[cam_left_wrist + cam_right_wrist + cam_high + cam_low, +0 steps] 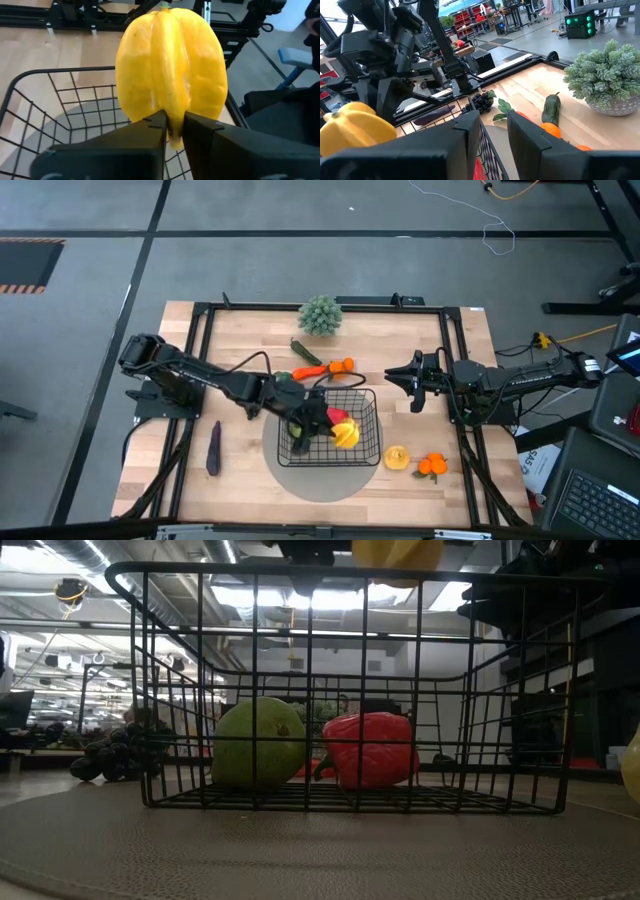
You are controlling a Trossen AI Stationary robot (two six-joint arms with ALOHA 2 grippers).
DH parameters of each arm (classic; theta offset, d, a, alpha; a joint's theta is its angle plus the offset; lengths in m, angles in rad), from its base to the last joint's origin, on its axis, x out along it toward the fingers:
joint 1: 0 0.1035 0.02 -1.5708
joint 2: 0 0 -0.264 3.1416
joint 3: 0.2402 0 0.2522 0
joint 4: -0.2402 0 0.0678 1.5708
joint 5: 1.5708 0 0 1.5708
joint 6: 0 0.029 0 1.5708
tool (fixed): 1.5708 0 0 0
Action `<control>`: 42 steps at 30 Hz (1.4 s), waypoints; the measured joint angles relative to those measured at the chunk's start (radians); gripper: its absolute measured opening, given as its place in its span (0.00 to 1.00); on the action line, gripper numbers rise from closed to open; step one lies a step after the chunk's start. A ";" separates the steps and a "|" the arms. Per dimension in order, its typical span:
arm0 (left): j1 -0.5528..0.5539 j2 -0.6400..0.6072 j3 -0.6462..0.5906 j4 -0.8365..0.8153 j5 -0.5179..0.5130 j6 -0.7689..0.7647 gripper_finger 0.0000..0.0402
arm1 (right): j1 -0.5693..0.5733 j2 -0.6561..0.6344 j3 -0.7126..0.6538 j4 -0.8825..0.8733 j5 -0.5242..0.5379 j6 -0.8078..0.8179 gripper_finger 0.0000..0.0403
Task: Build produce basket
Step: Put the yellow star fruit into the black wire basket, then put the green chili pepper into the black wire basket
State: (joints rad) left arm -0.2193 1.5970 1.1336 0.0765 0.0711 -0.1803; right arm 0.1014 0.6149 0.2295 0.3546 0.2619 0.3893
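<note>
While the left gripper point(170, 125) hangs over the basket point(368, 448), its two fingers pinch the thin lower edge of one yellow produce piece point(170, 70), ridged like a small squash.

Basket: one black wire basket, near centre of the table point(240, 480), standing on the round grey mat point(300, 478).
Inside the basket: one green pear point(260, 743) and one red pepper point(370, 748), side by side on the floor, the pepper to the right in the low view.
Held piece: above the basket's rim, clear of the two pieces below.
Left gripper: closed tightly on the yellow piece; its arm reaches in from the left side.
Right gripper point(412, 383): right of the basket and a little farther back, above the table, fingers point(465, 135) standing part-way apart with nothing between them.
Outside, far side: one green cucumber point(305, 351), one carrot point(310, 371), two oranges point(346, 364), and one bunch of dark grapes point(120, 753) just beside the basket.
Outside, right near: one lemon point(397, 458) and one cluster of oranges point(431, 466).
Outside, left near: one purple eggplant point(213, 450), well apart from the basket.
Far edge: one spiky grey-green ball plant point(320, 315).
</note>
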 joint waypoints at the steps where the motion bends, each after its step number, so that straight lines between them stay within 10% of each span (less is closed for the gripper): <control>1: -0.003 0.000 0.000 0.000 -0.001 0.000 0.09 | 0.000 0.000 0.000 0.000 0.000 0.000 0.24; 17: -0.018 0.000 -0.001 0.028 -0.145 0.003 0.30 | 0.000 0.000 0.000 0.000 0.000 0.000 0.24; 42: -0.001 -0.176 -0.001 -0.087 -0.500 0.035 0.30 | 0.000 0.000 0.000 -0.017 0.000 -0.002 0.24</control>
State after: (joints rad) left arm -0.2199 1.4212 1.1324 -0.0109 -0.4293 -0.1456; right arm 0.1014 0.6151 0.2295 0.3372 0.2616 0.3878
